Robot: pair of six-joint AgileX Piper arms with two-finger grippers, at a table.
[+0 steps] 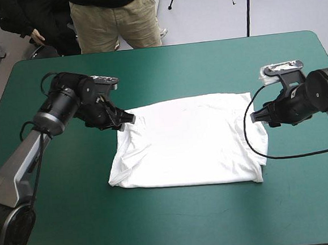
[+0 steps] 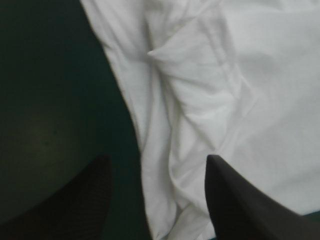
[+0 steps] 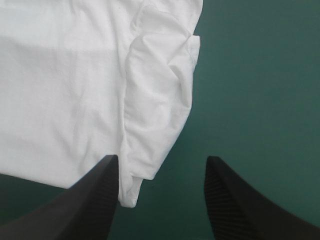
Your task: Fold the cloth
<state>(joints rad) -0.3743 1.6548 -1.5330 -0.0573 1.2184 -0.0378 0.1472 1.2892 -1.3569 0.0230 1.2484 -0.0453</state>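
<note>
- Though wrinkled along its left side, the white T-shirt [image 1: 188,140] is laid flat on the table [image 1: 165,71], at the frame's centre.
- The left gripper [image 2: 159,159] is held open over its upper-left corner.
- The right gripper [image 3: 162,159] is held open astride its right edge.

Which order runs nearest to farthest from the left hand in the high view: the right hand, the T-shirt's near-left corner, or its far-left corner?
From the left hand:
1. T-shirt's far-left corner, right at the fingertips.
2. Near-left corner, farther along the same left edge.
3. Right hand, across the whole shirt, at its right side.
</note>
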